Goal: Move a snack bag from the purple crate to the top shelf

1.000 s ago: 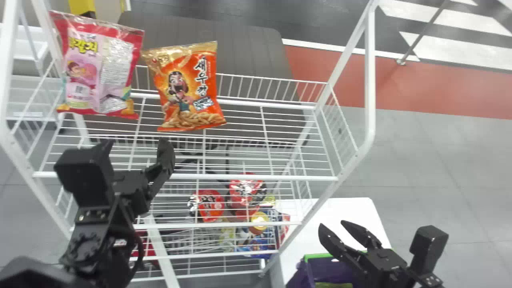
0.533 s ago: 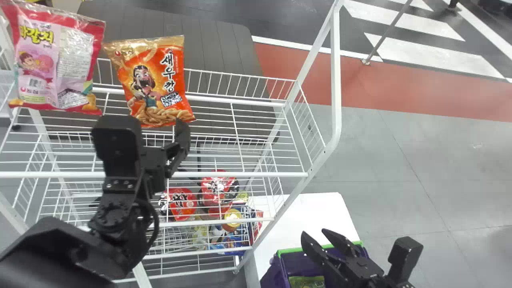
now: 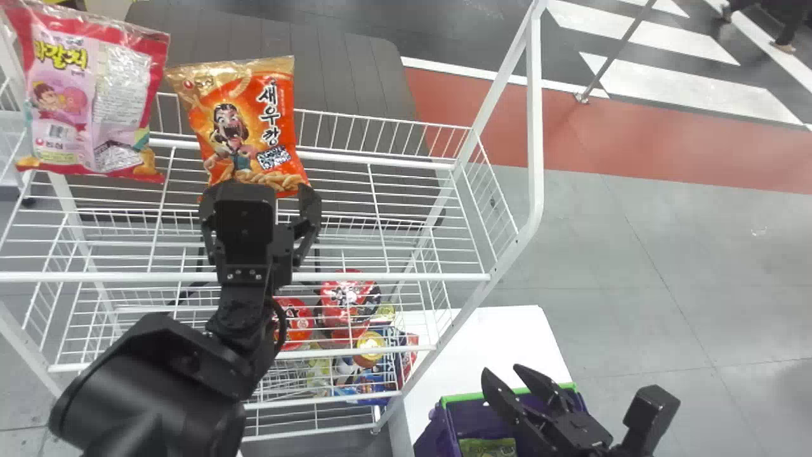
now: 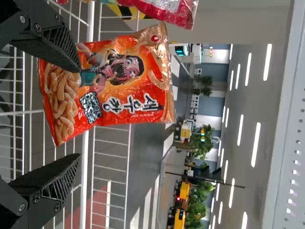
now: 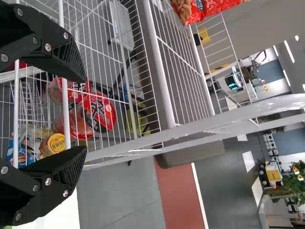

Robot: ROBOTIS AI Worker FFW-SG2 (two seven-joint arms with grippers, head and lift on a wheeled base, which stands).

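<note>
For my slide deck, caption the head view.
Left gripper open before an orange snack bag on a white wire rack, right gripper at a purple crate.

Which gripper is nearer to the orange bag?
Left: the left gripper is at the lower end of the orange bag; the right gripper is far off, by the crate.

The robot's black left arm (image 3: pixel 152 387) is displaying smooth rounded casings, a looping black cable (image 3: pixel 281 324) and paired pale screws (image 3: pixel 244 274). The black left gripper (image 3: pixel 259 189) and black right gripper (image 3: pixel 501 369) are showing wedge-shaped, ribbed fingers (image 5: pixel 70 57) with silvery round screws (image 5: pixel 48 47).
</note>
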